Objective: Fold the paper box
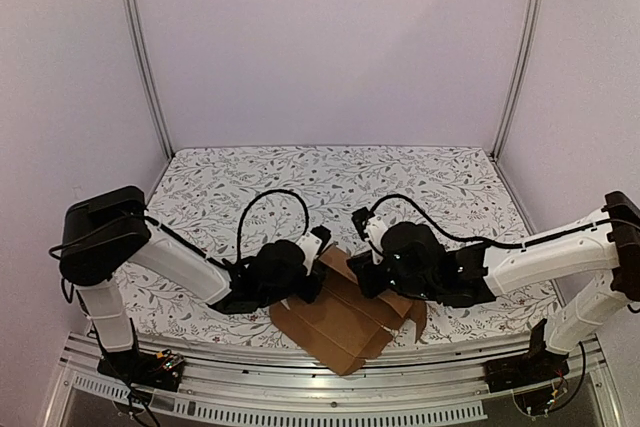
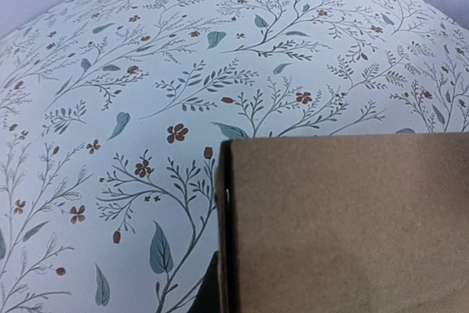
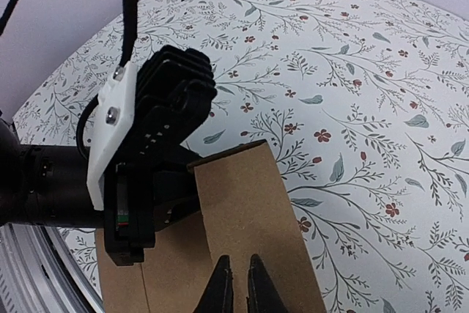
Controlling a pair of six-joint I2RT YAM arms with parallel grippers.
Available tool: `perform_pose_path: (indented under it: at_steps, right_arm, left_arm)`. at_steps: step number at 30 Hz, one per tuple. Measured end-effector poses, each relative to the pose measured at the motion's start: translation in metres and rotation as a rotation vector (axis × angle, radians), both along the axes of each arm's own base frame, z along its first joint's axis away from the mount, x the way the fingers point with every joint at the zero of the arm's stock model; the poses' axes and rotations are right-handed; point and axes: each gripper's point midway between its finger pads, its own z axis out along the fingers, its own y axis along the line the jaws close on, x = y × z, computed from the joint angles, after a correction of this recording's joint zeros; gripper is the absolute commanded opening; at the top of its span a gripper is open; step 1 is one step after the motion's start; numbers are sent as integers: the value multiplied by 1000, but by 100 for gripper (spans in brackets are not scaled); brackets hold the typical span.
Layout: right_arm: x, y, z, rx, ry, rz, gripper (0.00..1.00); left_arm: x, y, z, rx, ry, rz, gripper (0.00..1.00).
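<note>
The paper box (image 1: 335, 332) is a flat brown cardboard sheet lying at the table's near edge between both arms. One panel (image 3: 249, 210) is raised off the sheet. My left gripper (image 1: 312, 275) is shut on that panel's left edge. In the left wrist view the cardboard (image 2: 344, 225) fills the lower right, with one dark finger (image 2: 207, 295) showing beside its edge and the other hidden behind it. My right gripper (image 3: 239, 258) hovers over the raised panel with its fingertips almost together and nothing between them. From above, the right gripper (image 1: 364, 275) faces the left one across the sheet.
The floral tablecloth (image 1: 330, 182) covers the table behind the cardboard. A metal rail (image 1: 300, 387) runs along the near edge just below the sheet. White walls and two upright posts (image 1: 145, 57) close in the back and sides.
</note>
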Motion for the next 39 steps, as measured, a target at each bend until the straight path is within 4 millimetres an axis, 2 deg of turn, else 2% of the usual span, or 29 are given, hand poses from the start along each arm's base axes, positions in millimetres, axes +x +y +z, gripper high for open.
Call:
perform_pose_path:
  at_steps: [8, 12, 16, 21, 29, 39]
  right_arm:
    - [-9, -33, 50, -4, -51, -1, 0]
    - [-10, -51, 61, -25, -74, -26, 0]
    - [-11, -63, 54, -75, -75, -40, 0]
    - [-11, -71, 44, -127, -70, -49, 0]
    - [-12, -73, 41, -141, -67, -49, 0]
    - [-12, -67, 24, -170, -35, -39, 0]
  left_arm:
    - [7, 25, 16, -14, 31, 153, 0]
    - [6, 32, 30, -74, 69, 215, 0]
    - [3, 39, 39, -124, 119, 258, 0]
    - [-3, 46, 35, -116, 183, 295, 0]
    - [-12, 58, 19, -85, 266, 341, 0]
    - [-17, 62, 24, -112, 306, 359, 0]
